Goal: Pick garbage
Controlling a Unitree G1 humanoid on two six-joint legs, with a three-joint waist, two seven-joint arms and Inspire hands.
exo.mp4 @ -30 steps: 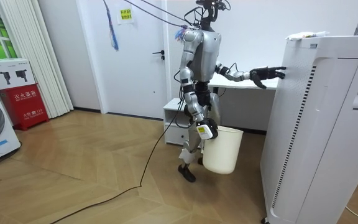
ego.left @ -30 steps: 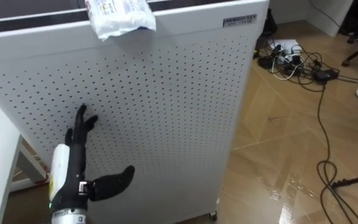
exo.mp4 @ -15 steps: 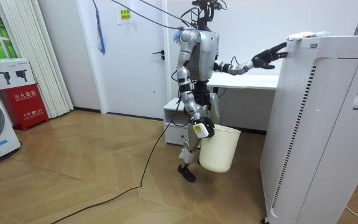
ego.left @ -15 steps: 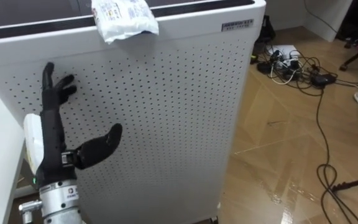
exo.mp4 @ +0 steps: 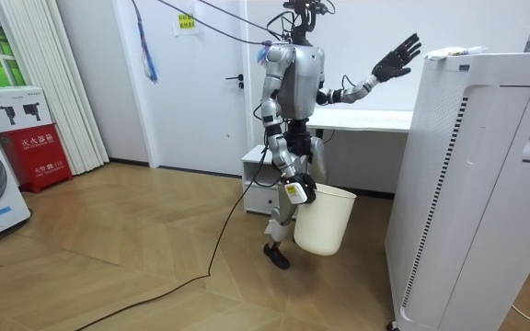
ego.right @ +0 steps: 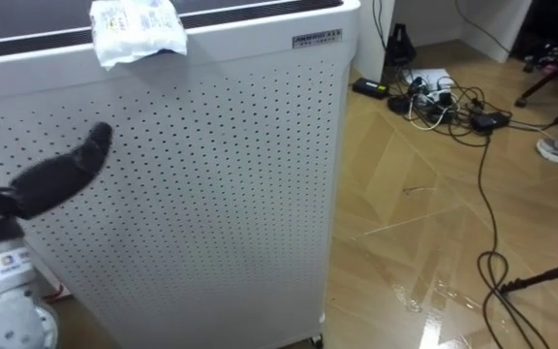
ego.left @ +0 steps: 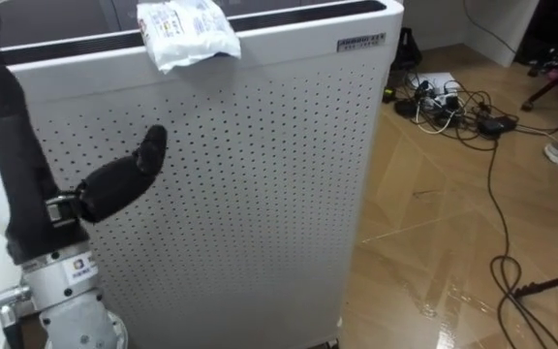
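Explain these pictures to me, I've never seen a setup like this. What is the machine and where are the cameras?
This is a two-legged humanoid robot doing housework. Two pictures come from the cameras in its head, looking down. The third comes from a camera standing in the room. The robot stands next to a tall white perforated cabinet. A crumpled white packet lies on the cabinet's top edge and is likely the garbage it is after. Its left hand is raised beside the cabinet, fingers straight, holding nothing. In the room view a white bin hangs at its right hand, off the floor. Cables lie on the floor beyond.
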